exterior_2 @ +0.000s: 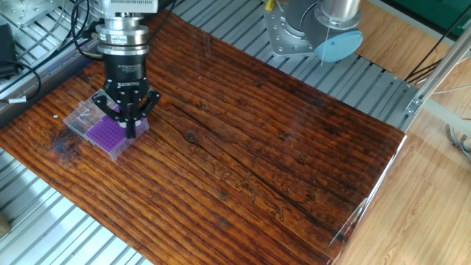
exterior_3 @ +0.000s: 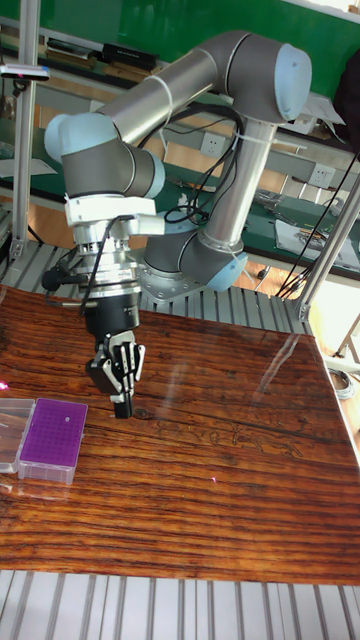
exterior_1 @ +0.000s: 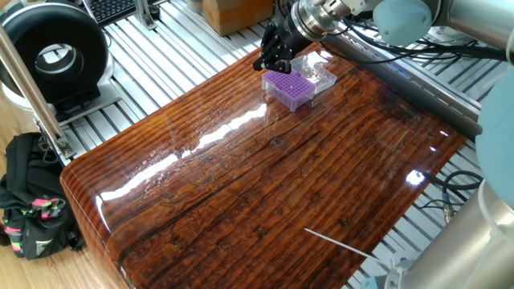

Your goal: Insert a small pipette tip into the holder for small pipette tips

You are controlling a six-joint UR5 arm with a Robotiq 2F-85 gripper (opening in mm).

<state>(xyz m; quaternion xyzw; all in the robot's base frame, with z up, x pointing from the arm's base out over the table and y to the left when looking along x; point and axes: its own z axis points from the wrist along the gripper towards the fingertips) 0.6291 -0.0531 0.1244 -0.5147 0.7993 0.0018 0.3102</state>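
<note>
The holder for small pipette tips (exterior_2: 109,135) is a purple rack with a grid of tiny holes, set in a clear box whose lid (exterior_2: 83,115) lies open beside it. It also shows in the one fixed view (exterior_1: 291,87) and in the tall view (exterior_3: 52,436). My gripper (exterior_2: 131,133) points down at a slant over the rack's right edge, fingers pressed together. It hangs over the rack's left end in the one fixed view (exterior_1: 267,63) and a little above the table in the tall view (exterior_3: 122,408). A small pipette tip between the fingers is too small to make out.
The holder stands on a glossy wooden tabletop (exterior_2: 250,154) on an aluminium rail frame (exterior_1: 152,56). A black round device (exterior_1: 52,52) and a black bag (exterior_1: 32,201) lie off the table's left side. The arm's base (exterior_2: 305,29) stands at the far edge.
</note>
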